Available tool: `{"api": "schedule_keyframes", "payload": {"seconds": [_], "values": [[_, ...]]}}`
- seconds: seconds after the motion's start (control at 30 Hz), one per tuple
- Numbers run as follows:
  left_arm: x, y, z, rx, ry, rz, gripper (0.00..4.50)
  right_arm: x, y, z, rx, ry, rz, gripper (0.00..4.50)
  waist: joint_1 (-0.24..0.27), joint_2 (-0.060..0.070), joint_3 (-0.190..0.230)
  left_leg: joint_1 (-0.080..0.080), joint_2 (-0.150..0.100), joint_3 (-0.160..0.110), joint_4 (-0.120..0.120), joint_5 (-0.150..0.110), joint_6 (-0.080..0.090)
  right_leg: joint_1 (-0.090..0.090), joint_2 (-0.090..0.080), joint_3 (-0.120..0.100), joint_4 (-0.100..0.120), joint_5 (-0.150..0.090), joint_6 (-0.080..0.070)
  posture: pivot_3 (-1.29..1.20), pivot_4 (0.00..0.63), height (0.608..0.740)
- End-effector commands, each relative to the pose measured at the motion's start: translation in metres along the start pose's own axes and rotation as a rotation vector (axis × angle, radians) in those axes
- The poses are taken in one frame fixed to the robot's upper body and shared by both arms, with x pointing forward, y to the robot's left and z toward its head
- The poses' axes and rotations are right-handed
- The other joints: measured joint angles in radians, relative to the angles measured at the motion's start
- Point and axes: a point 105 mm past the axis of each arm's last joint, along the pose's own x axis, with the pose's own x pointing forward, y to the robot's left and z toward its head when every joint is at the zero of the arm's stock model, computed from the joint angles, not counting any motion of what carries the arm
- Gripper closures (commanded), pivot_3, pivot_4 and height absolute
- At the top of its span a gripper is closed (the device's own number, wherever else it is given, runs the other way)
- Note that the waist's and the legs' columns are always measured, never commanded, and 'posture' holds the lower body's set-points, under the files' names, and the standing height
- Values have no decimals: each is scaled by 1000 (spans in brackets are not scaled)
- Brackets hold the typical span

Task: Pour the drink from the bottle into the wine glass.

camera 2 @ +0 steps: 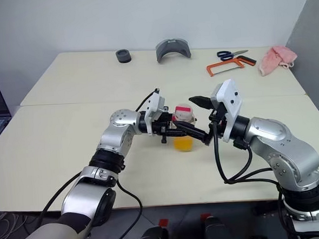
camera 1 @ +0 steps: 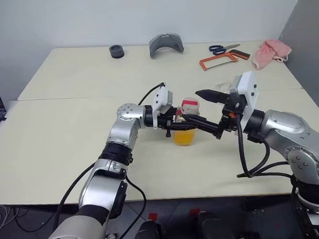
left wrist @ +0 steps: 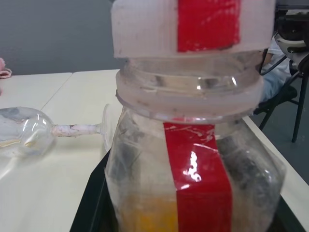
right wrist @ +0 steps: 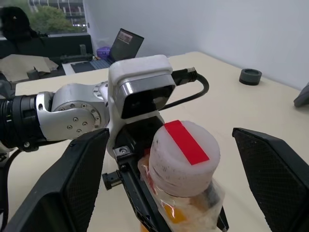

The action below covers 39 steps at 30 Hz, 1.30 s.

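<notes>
Left gripper [camera 1: 195, 124] clamped on the bottle [camera 1: 186, 123], fingers squeezing its clear sides, bottle upright over the cream table [camera 1: 68, 130] near mid-table. Right gripper [right wrist: 169, 169] spread wide, black fingers [right wrist: 82, 179] flanking the bottle's white cap with red stripe [right wrist: 185, 145] without touching it. Orange drink [camera 1: 184, 136] pooled low in the bottle, red label stripe [left wrist: 198, 179] running down its side. Wine glass [left wrist: 29, 133] lying on its side on the table just beyond the bottle, bowl clear, stem level. Far edge of table: pink cloth [camera 1: 271, 52], grey curved piece [camera 1: 166, 44], orange-framed hacksaw [camera 1: 223, 58], blue-handled scissors [camera 1: 223, 48], small black ring [camera 1: 116, 51].
</notes>
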Motion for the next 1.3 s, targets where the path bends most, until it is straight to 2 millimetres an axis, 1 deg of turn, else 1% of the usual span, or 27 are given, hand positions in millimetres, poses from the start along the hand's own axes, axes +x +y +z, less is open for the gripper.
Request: {"api": "schedule_keyframes", "payload": {"seconds": [0.03, 0.53, 0.6, 0.63, 0.8, 0.83, 1.03, 1.23, 1.3], "values": [[3, -1, 14, 50, -32, -19, 2864, 1, 0, 11, 7, -37, 20, 152, 0, 0, 0, 0, 0, 0, 0, 0, 0, 0, 0, 0, 0, 0, 0, 0, 150, 740], [3, -2, 14, 51, -32, -26, 2864, 10, -9, 10, 85, -37, 44, 152, 0, 0, 0, 0, 0, 0, 0, 0, 0, 0, 0, 0, 0, 0, 0, 0, 150, 740], [3, -2, 14, 51, -32, -25, 2864, 11, -9, 8, 81, -25, 51, 521, 0, 0, 0, 0, 0, 0, 0, 0, 0, 0, 0, 0, 0, 0, 0, 0, 150, 740], [3, -2, 14, 51, -31, -25, 2864, 11, -9, 7, 83, -19, 55, 784, 0, 0, 0, 0, 0, 0, 0, 0, 0, 0, 0, 0, 0, 0, 0, 0, 150, 740], [4, -2, 14, 52, -32, -23, 2864, 10, -4, 3, 77, 9, 78, 2568, 0, 0, 0, 0, 0, 0, 0, 0, 0, 0, 0, 0, 0, 0, 0, 0, 150, 740], [4, -2, 14, 52, -33, -23, 2865, 10, -3, 3, 74, 12, 80, 2700, 0, 0, 0, 0, 0, 0, 0, 0, 0, 0, 0, 0, 0, 0, 0, 0, 150, 740], [4, -2, 14, 51, -35, -20, 2866, 10, -1, 3, -6, 29, 78, 2697, 0, 0, 0, 0, 0, 0, 0, 0, 0, 0, 0, 0, 0, 0, 0, 0, 150, 740], [3, -2, 13, 45, -35, -13, 2880, 8, 6, 11, -149, -6, 78, 2698, 0, 0, 0, 0, 0, 0, 0, 0, 0, 0, 0, 0, 0, 0, 0, 0, 150, 740], [3, -2, 12, 42, -35, -10, 2891, 7, 7, 14, -194, -22, 74, 2761, 0, 0, 0, 0, 0, 0, 0, 0, 0, 0, 0, 0, 0, 0, 0, 0, 150, 740]]}}
